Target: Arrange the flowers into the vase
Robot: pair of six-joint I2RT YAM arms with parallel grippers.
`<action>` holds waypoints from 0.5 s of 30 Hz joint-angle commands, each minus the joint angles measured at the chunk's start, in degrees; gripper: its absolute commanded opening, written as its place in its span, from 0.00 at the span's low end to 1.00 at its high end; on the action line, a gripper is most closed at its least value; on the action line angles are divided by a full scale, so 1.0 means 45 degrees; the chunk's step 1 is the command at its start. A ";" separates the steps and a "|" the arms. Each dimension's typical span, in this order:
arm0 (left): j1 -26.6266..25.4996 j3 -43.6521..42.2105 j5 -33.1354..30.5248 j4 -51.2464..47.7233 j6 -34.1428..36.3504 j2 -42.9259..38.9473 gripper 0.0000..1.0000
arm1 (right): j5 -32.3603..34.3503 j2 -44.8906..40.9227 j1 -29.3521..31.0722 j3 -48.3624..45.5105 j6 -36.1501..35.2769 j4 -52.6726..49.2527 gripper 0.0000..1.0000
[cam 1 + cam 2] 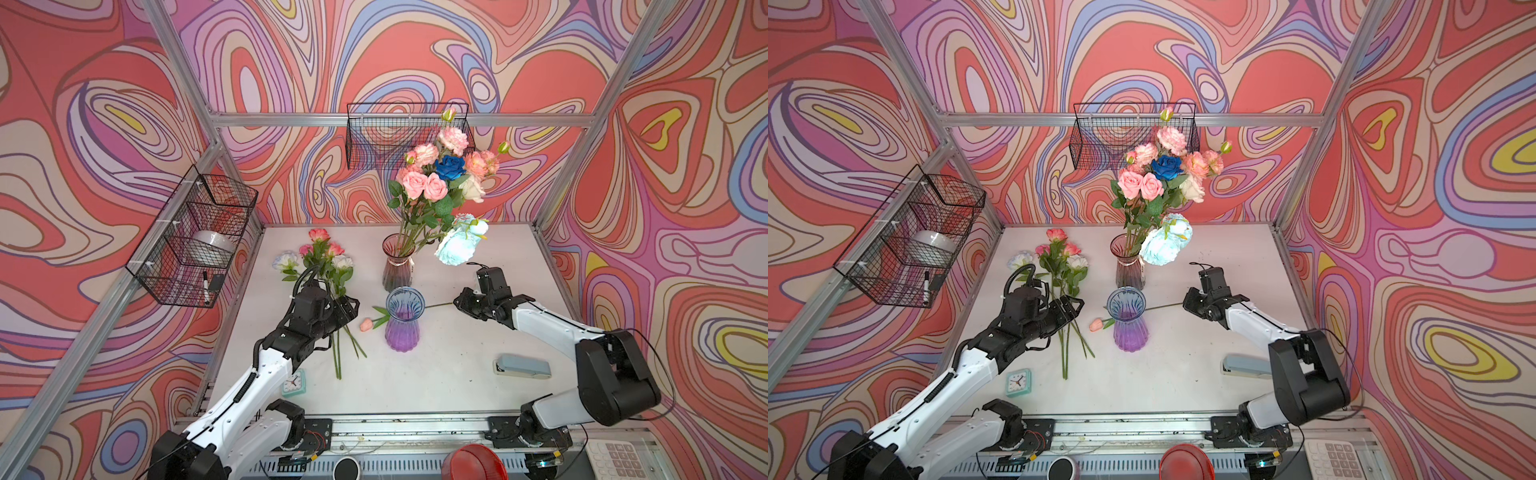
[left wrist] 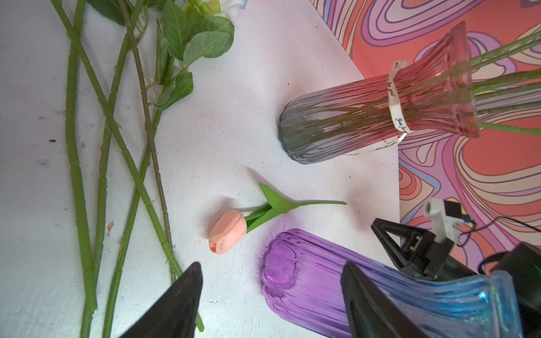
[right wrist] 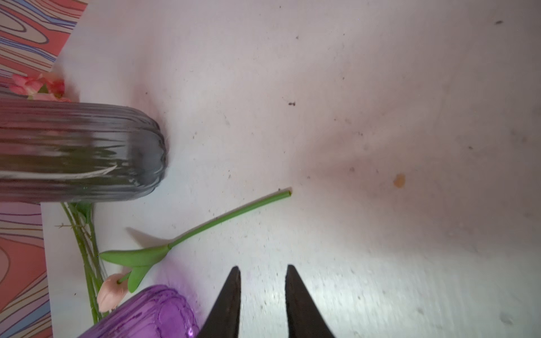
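A pink-grey vase (image 1: pixel 397 266) (image 2: pixel 351 117) at the back holds a bouquet of flowers (image 1: pixel 432 183) in pink, peach, white, pale blue and one deep blue. In front of it stands an empty blue-purple vase (image 1: pixel 402 322) (image 3: pixel 146 316). A peach tulip (image 1: pixel 366 324) (image 2: pixel 227 231) lies on the table between them, its stem (image 3: pixel 234 215) pointing right. Several loose flowers (image 1: pixel 328 257) lie at the left, stems (image 2: pixel 76 146) toward the front. My left gripper (image 1: pixel 353 309) (image 2: pixel 270 266) is open over those stems. My right gripper (image 1: pixel 456 301) (image 3: pixel 262 267) sits just short of the tulip's stem end, jaws narrowly apart and empty.
A grey stapler (image 1: pixel 523 366) lies at the front right and a small mint clock (image 1: pixel 294 382) at the front left. Wire baskets hang on the left wall (image 1: pixel 195 245) and the back rail (image 1: pixel 409 135). A calculator (image 1: pixel 619 459) sits beyond the front rail.
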 commanded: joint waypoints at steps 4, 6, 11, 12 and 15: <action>0.0049 -0.0467 -0.0018 -0.0210 -0.0118 -0.0814 0.77 | 0.0601 0.1603 -0.0452 0.0631 0.0185 0.0898 0.24; 0.0050 -0.0554 -0.0053 -0.0270 -0.0075 -0.0919 0.77 | 0.0567 0.2184 -0.0451 0.0900 0.0233 0.0936 0.21; 0.0039 -0.0587 -0.0049 -0.0275 -0.0118 -0.0876 0.77 | 0.0414 0.2799 -0.0436 0.0813 0.0604 0.1290 0.12; 0.0046 -0.0587 -0.0039 -0.0251 -0.0135 -0.0842 0.77 | 0.0366 0.2801 -0.0366 0.0711 0.0757 0.1355 0.10; 0.0054 -0.0657 0.0062 -0.0112 -0.0371 -0.0689 0.77 | 0.0318 0.2790 0.0033 0.0386 0.1193 0.1773 0.07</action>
